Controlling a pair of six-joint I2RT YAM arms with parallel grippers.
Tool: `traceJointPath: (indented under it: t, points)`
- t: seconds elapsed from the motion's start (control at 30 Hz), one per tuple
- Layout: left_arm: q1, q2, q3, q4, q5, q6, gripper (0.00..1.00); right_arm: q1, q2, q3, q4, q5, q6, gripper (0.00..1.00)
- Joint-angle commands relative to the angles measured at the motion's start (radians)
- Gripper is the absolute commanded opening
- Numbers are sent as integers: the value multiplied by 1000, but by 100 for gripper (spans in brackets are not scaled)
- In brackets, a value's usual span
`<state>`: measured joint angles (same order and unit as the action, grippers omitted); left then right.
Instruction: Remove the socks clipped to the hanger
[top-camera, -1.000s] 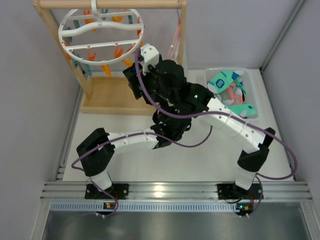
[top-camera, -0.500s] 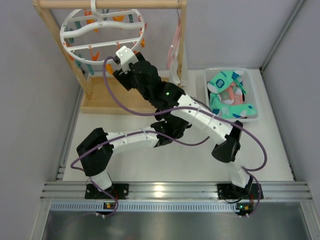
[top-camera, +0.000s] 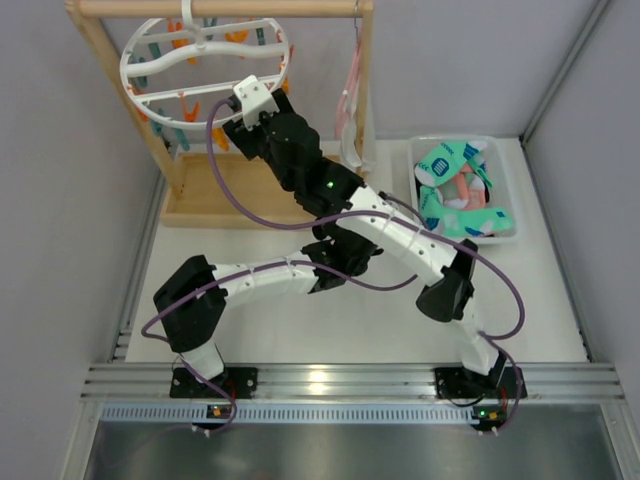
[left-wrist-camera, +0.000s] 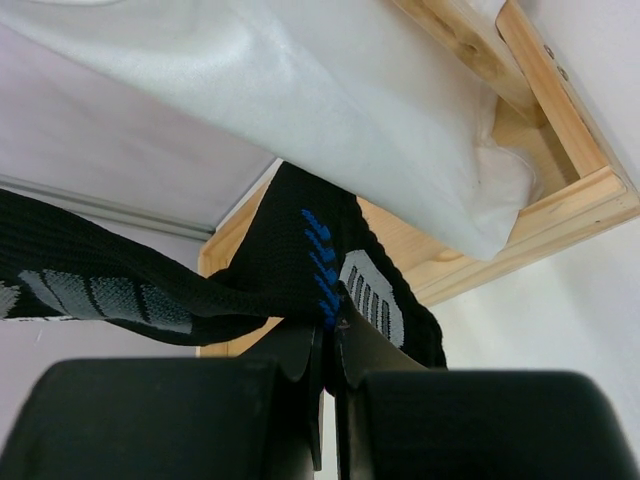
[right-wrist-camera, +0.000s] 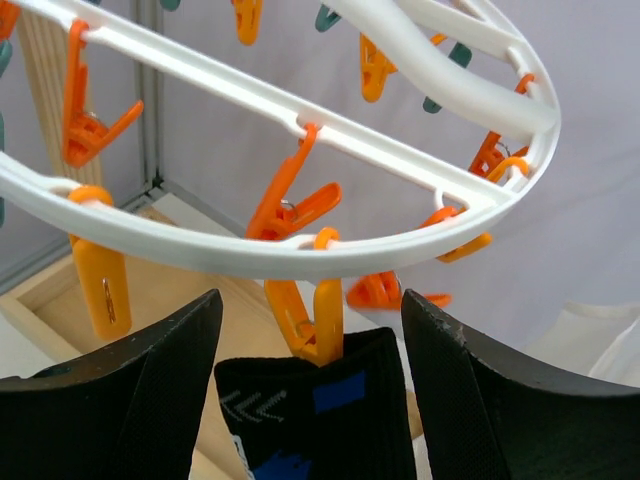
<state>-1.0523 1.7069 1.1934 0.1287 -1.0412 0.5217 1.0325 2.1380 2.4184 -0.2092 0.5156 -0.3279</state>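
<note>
The white ring hanger (top-camera: 200, 62) with orange and teal clips hangs from the wooden rack. In the right wrist view an orange clip (right-wrist-camera: 312, 322) on the ring (right-wrist-camera: 250, 255) holds the cuff of a black sock (right-wrist-camera: 330, 425) with blue and white marks. My right gripper (right-wrist-camera: 310, 300) is open, one finger on each side of that cuff and clip; in the top view it (top-camera: 238, 128) is at the ring's lower right edge. My left gripper (left-wrist-camera: 328, 335) is shut on the lower part of the black sock (left-wrist-camera: 290, 255). In the top view the left gripper (top-camera: 328, 272) is mostly hidden under the right arm.
The rack's wooden base (top-camera: 225, 195) lies under the hanger. A long white and pink cloth (top-camera: 350, 90) hangs by the right post. A clear bin (top-camera: 412, 165) at the right holds mint-teal (top-camera: 445, 160) and salmon-pink socks. The right arm's white link (left-wrist-camera: 300, 100) passes just above the left gripper.
My right arm has swung a little left along the hanger's rim. The left arm has not moved.
</note>
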Motion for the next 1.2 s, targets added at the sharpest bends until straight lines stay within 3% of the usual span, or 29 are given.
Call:
traceJointPath:
  t: [0.0,0.63,0.77,0.93,0.97,1.03,1.17]
  points:
    - [5,-1,41,35,10,-14,0,-32,28,62,125,18,-7,69]
    - [14,-12,57,35,9,11,0,-37,118,64,313,61,-160,66]
    - [14,-15,57,34,12,5,0,-35,129,64,367,77,-197,59]
    - [14,-26,51,34,20,-8,0,-34,123,51,396,78,-215,39]
    - [14,-26,51,35,24,-8,0,-32,119,41,405,78,-218,28]
    - [15,-26,52,35,24,-12,0,-29,102,4,425,70,-215,19]
    - [15,-35,35,34,30,-31,0,-14,88,-19,419,49,-200,11]
